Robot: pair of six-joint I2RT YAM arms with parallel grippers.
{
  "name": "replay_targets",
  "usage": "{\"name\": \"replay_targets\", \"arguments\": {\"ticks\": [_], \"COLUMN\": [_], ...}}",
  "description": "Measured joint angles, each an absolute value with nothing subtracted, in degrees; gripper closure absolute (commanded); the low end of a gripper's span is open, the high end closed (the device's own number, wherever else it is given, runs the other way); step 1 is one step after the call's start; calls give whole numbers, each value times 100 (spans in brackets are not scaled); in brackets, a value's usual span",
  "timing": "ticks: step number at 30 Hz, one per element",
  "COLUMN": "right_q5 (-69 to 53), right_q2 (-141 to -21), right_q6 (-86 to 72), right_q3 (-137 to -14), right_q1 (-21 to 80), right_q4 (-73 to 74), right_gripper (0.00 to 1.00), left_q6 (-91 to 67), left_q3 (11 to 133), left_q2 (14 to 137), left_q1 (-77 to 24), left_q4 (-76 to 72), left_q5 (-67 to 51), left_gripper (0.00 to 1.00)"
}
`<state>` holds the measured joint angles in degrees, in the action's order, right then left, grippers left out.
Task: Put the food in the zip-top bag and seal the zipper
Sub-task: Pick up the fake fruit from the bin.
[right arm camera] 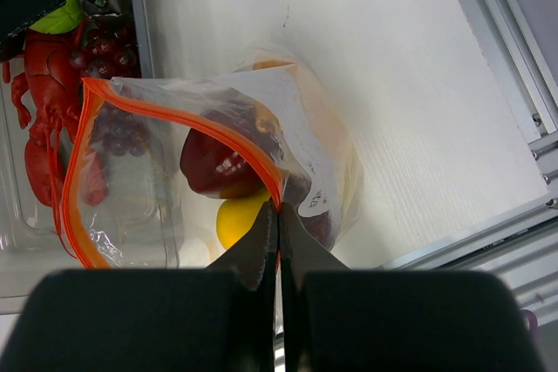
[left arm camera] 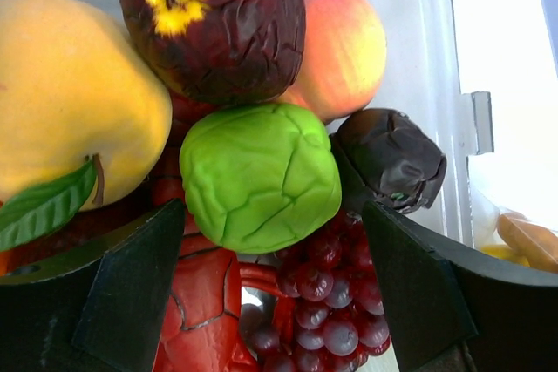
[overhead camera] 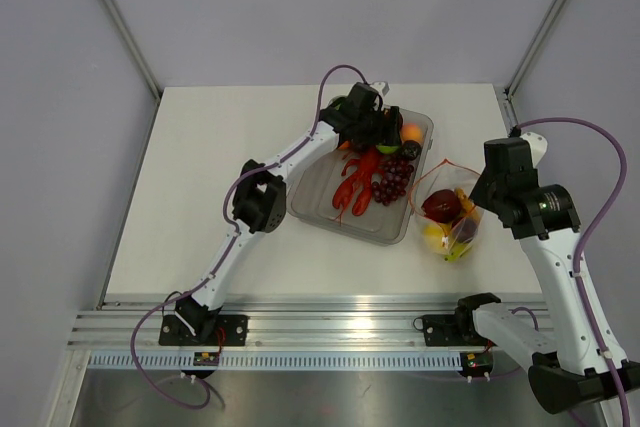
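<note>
arms: white, black joints | cables: purple | gripper fingers: black

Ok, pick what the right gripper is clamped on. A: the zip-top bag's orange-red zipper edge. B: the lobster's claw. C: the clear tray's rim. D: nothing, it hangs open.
A: the right wrist view shows the right gripper shut on the zipper at the mouth of the zip-top bag.
</note>
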<state>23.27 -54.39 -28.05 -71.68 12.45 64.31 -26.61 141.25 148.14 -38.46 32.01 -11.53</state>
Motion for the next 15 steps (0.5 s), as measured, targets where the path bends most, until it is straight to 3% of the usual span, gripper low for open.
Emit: {"name": "replay_targets", "arguments": {"ticks": [11, 15], "right_q5": [2327, 2324], "right_q2": [-5500, -5531], "right_q6": [-2803, -2803], "right_q3": [-7168, -7168], "right_q1": [1245, 1245], "right_q4": [6416, 6410], "right_gripper": [100, 100], "left_q6": [-2781, -2805], "left_q3": [14217, 14215], "left_q2": [14949, 14986], "left_q1": [-3848, -3844], "left_q4": [2958, 2939], "left_q5": [-1160, -1160], "left_gripper": [19, 35]}}
